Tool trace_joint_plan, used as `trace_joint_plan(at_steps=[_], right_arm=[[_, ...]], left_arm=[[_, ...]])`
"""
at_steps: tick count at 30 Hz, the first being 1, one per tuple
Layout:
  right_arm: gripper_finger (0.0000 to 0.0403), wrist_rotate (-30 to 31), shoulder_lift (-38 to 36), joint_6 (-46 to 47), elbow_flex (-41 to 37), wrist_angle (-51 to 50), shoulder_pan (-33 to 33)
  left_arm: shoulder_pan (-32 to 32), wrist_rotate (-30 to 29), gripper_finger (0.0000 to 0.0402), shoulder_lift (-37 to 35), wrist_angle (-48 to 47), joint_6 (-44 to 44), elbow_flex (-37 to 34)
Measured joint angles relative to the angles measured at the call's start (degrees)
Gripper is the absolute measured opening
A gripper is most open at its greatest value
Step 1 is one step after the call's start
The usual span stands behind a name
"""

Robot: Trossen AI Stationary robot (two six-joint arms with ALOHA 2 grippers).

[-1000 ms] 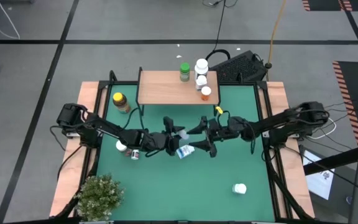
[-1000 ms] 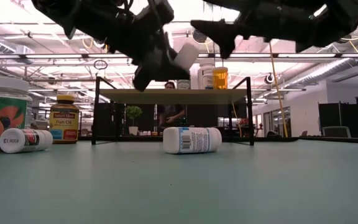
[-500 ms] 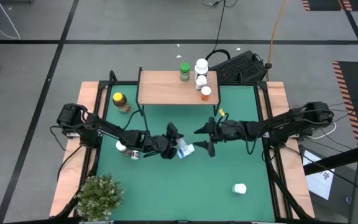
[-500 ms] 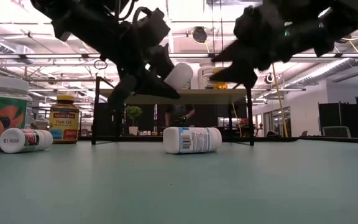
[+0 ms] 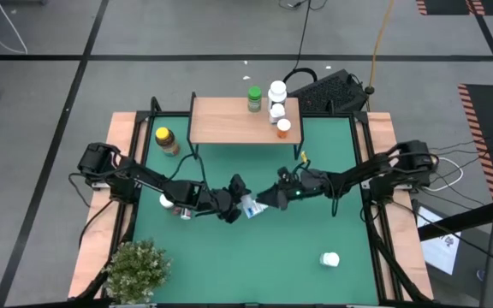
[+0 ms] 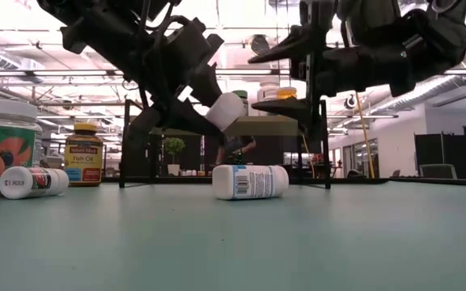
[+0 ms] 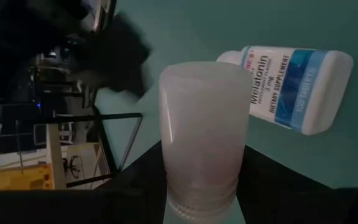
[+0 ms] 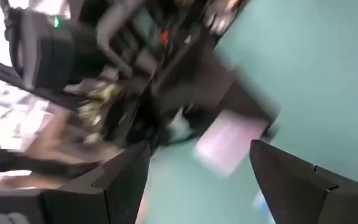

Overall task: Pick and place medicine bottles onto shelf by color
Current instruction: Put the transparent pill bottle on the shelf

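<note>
My left gripper (image 5: 234, 202) is shut on a plain white medicine bottle (image 6: 226, 109) above the middle of the green mat. My right gripper (image 6: 285, 79) stands open just right of that bottle's free end, one finger above the other, with the bottle ahead of the fingers in the right wrist view (image 8: 229, 149). Below them a blue-white melatonin bottle (image 6: 249, 181) lies on its side on the mat. The shelf (image 5: 229, 121) at the far edge carries a green bottle (image 5: 254, 98), white bottles (image 5: 276, 92) and a white-capped orange one (image 5: 283, 127), all at its right end. My left gripper pinches the white bottle between its two fingers at its ribbed end (image 7: 199, 198), one finger on each side. The fingers come from the table's left, slanting down. The bottle is lifted clear of the mat, tilted, with its smooth free end (image 6: 235, 103) pointing away from the fingers toward my right gripper.
An amber yellow-capped bottle (image 5: 167, 139) stands left of the shelf. One bottle lies and one jar stands by the left arm, and one white bottle (image 5: 329, 258) lies at the near right. A potted plant (image 5: 137, 267) fills the near left corner. The shelf's left half is bare.
My right gripper has come down and rolled about its own axis, so its open fingers now stand one above the other, close to the held bottle. My left gripper has rolled too and sunk a little, turning the white bottle with it. The melatonin bottle has stayed put.
</note>
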Motion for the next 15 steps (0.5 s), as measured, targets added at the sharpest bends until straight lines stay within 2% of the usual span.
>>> trace_joint_plan(at_steps=[4,15], right_arm=[[0.027,-2.4,2.4,9.3,0.0,3.0,0.6],[0.027,-2.7,5.8,14.1,0.0,5.4,0.9]], left_arm=[[-0.2,0.1,0.0152,0.0,0.4,0.8,0.0],[0.1,2.0,0.0152,0.0,7.8,3.8,-0.1]])
